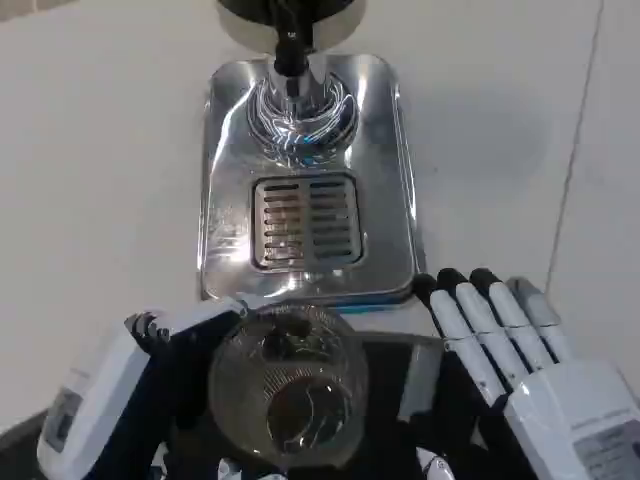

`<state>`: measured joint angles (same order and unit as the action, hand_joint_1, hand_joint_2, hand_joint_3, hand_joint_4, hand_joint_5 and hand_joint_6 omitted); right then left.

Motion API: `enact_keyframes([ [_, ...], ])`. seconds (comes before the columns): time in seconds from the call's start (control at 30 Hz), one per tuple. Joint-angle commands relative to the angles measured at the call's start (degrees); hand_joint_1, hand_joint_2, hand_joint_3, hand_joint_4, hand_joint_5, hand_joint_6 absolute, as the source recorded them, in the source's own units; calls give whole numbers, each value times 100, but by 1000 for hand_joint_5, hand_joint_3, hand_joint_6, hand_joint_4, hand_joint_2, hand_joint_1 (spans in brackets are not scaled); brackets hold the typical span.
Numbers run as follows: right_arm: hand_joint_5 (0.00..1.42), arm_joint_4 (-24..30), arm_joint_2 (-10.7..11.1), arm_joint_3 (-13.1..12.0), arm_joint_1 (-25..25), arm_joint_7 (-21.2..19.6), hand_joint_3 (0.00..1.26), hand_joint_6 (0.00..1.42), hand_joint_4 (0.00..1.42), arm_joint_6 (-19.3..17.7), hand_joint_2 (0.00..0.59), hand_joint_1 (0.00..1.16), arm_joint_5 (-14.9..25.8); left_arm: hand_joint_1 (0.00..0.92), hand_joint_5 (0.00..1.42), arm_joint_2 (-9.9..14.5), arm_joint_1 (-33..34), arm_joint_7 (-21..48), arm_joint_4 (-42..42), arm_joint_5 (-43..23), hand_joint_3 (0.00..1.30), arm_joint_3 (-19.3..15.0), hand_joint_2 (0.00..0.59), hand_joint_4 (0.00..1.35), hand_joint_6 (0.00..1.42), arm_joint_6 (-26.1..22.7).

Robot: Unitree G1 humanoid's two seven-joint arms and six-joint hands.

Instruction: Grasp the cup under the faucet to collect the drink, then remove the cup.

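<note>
A clear glass cup (287,385) is held in the air at the bottom centre, in front of the near edge of the steel drip tray (225,150) and away from the faucet (290,50). My left hand (135,385) grips the cup from its left side, with fingers (200,318) curled around the cup's far rim. To the right of the cup, my right hand (520,355) is held flat with its fingers straight and apart, a little clear of the glass. The black faucet spout hangs over the tray's round dish at the top. What the cup contains is unclear.
The tray has a slotted grate (305,222) in its middle. White table (90,150) lies on both sides of the tray. A dark surface (400,370) sits beneath the cup and hands at the bottom edge.
</note>
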<state>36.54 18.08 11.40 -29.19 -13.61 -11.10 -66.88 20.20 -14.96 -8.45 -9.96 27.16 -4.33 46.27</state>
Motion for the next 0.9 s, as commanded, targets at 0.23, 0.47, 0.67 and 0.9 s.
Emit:
enact_keyframes([
  [0.23,0,67,-58,18,-106,23,0,0,0,1,586,271,14,688,1387,-43,28,3,40,-132,1194,-42,0,1089,1424,27],
  [0.47,0,72,-81,20,-111,31,0,0,0,2,586,270,4,686,1387,-50,36,3,63,-141,1194,-43,0,1089,1424,17],
  [0.67,0,82,-96,13,-130,30,0,0,0,1,586,271,2,686,1387,-77,68,3,101,-125,1194,-25,0,1089,1424,1],
  [0.9,0,56,-139,-85,-54,32,0,0,0,52,586,278,43,686,1387,-146,368,-83,326,9,1194,-66,0,1089,1424,-168],
])
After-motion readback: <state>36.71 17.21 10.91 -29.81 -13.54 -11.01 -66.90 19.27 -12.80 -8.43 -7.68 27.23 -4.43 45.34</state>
